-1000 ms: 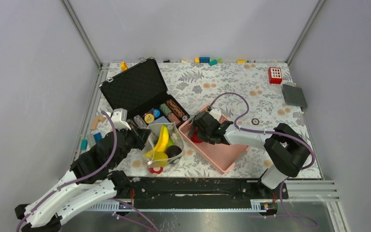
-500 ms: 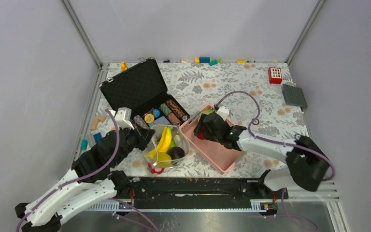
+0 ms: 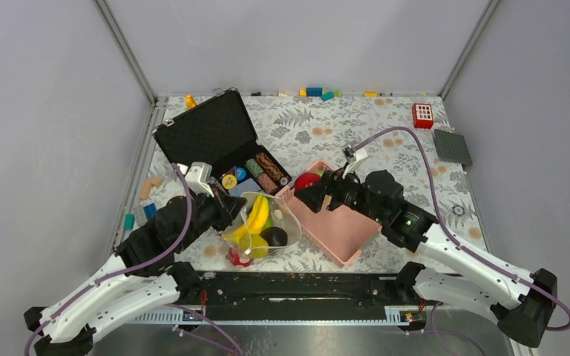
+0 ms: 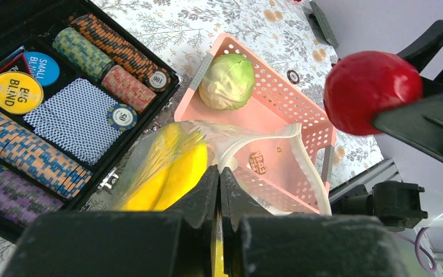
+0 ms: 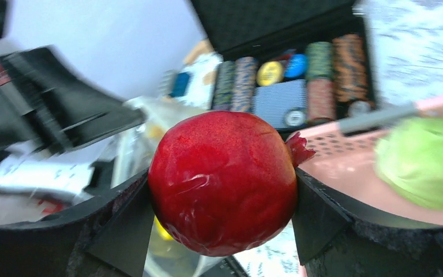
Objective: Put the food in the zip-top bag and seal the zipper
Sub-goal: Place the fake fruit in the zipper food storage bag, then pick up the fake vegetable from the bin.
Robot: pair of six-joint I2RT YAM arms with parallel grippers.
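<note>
Right tool [image 3: 308, 187] grips the rigid, glossy, probably slippery pomegranate [image 5: 222, 173] across its middle; left tool [image 4: 219, 193] pinches the limp zip-top bag [image 4: 265, 137] by its rim.

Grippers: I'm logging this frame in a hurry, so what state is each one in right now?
Left gripper: shut on the edge of the zip-top bag.
Right gripper: shut on the red toy fruit.
</note>
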